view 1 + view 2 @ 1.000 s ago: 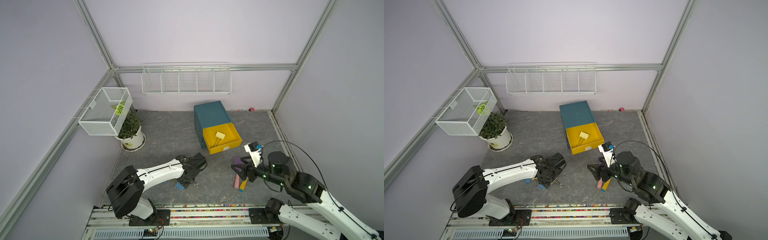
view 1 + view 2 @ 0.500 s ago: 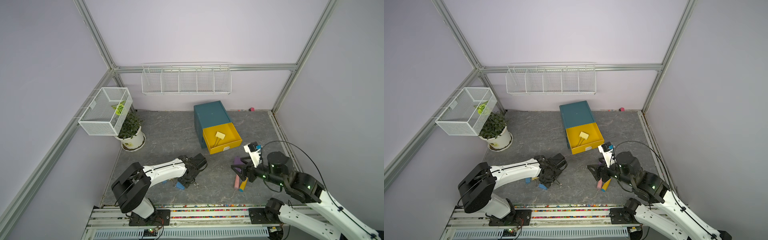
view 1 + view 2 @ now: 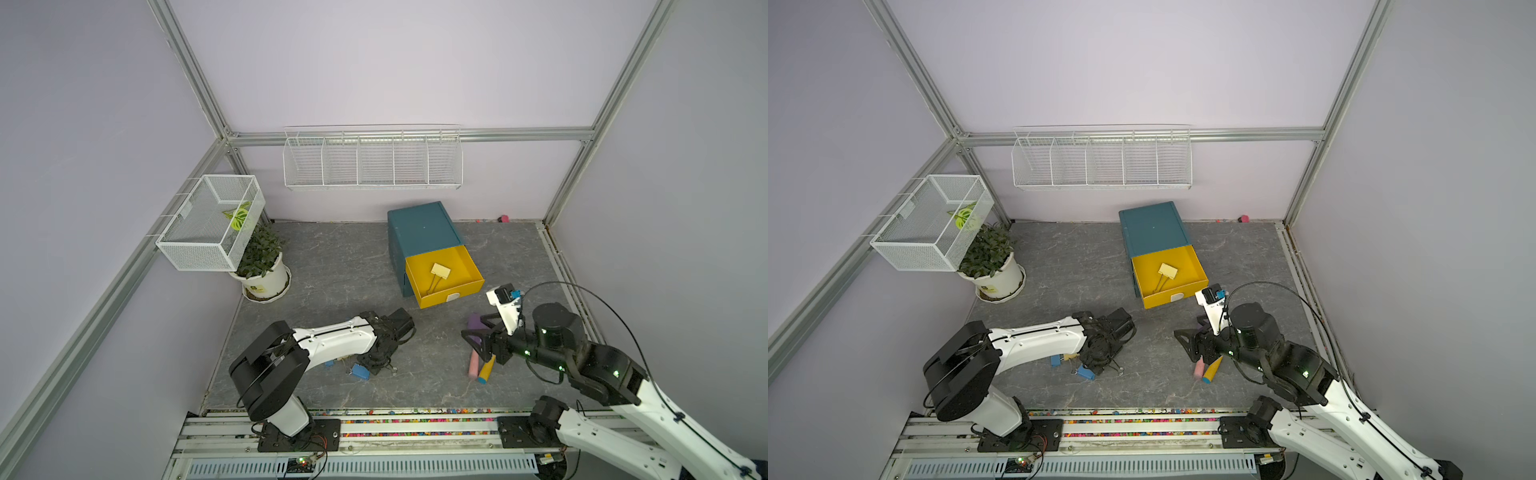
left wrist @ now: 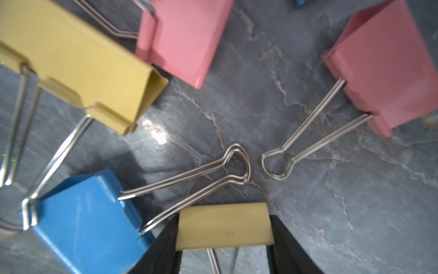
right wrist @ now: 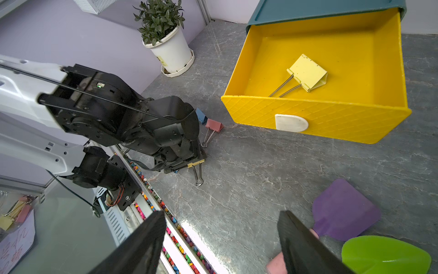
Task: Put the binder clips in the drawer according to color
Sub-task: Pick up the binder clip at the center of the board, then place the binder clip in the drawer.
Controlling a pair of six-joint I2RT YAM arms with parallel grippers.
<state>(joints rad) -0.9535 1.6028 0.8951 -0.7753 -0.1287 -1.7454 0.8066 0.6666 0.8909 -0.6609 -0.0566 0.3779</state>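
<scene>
Pinching a yellow clip (image 4: 224, 225) with the left tool (image 3: 377, 361), near the tabletop's (image 3: 332, 270) front edge. Must go back and rightward to the open yellow drawer (image 5: 331, 123). Holding right tool (image 5: 221, 217) spread, empty, nearer that drawer.

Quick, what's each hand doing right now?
Left hand: closed on a yellow binder clip.
Right hand: open, holding nothing.
</scene>
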